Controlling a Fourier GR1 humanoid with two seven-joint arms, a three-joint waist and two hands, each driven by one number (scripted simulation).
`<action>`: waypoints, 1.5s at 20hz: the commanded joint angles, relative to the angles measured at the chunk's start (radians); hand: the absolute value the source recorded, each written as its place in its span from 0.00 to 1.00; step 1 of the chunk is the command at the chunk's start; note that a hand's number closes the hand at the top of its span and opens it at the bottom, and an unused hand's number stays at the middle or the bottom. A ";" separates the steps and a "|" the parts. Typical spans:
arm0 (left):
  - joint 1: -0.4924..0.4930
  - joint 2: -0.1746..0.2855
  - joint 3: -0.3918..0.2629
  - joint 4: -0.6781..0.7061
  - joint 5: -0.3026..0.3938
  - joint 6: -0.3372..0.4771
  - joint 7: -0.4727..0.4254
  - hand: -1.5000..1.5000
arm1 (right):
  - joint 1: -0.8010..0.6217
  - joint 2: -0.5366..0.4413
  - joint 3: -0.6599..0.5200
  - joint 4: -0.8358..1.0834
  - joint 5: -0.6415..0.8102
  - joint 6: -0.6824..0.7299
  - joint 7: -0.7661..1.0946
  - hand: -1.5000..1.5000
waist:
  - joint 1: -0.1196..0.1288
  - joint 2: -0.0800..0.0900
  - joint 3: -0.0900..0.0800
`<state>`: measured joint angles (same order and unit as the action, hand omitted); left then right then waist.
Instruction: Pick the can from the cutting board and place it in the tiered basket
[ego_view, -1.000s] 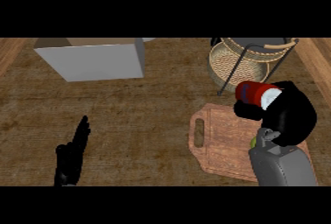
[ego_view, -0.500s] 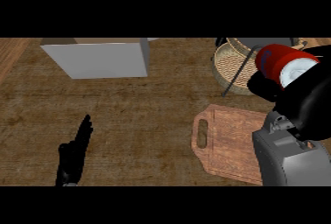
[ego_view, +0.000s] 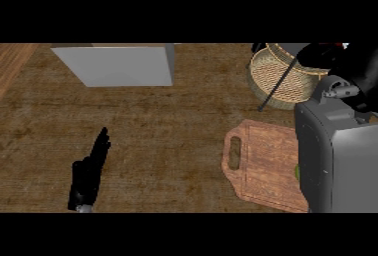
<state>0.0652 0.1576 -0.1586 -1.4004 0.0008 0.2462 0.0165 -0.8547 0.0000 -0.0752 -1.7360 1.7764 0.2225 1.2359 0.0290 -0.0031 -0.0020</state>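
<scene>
The wooden cutting board (ego_view: 262, 165) lies at the lower right with nothing showing on its bare part. My grey right forearm covers its right side. My right hand (ego_view: 365, 70) is up at the top right, above the right part of the wicker tiered basket (ego_view: 284, 80), curled round the can. Only a red and white sliver of the can (ego_view: 341, 45) shows at the upper edge; the rest is hidden by the hand. My left hand (ego_view: 90, 172) rests open at the lower left, fingers straight, far from the board.
A grey box (ego_view: 118, 65) stands at the back, left of centre. A thin dark rod of the basket's frame (ego_view: 277, 87) slants across the basket. A small green sliver (ego_view: 297, 172) peeks out by my right forearm on the board.
My right hand has carried the can up and to the right, from above the board to over the basket. The view has shifted a little. My left hand has stayed still.
</scene>
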 joint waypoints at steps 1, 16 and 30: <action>-0.006 0.008 0.010 0.018 0.010 -0.016 0.009 0.50 | -0.157 0.000 -0.093 0.097 0.007 0.145 0.227 1.00 | 0.002 0.004 0.000; -0.025 -0.012 0.038 0.046 0.001 -0.001 -0.009 0.50 | -0.248 -0.009 -0.389 0.512 -0.033 -0.148 0.022 1.00 | -0.009 0.011 0.001; 0.037 -0.040 -0.004 0.025 -0.020 -0.007 -0.035 0.50 | -0.176 -0.005 -0.631 0.615 -0.178 -0.565 -0.083 0.00 | 0.001 0.016 0.003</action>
<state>0.0567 0.1321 -0.1501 -1.4079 -0.0164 0.2438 0.0257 -1.0585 -0.0362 -0.6394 -1.1098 1.6767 -0.1320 1.0849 0.0270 0.0094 0.0021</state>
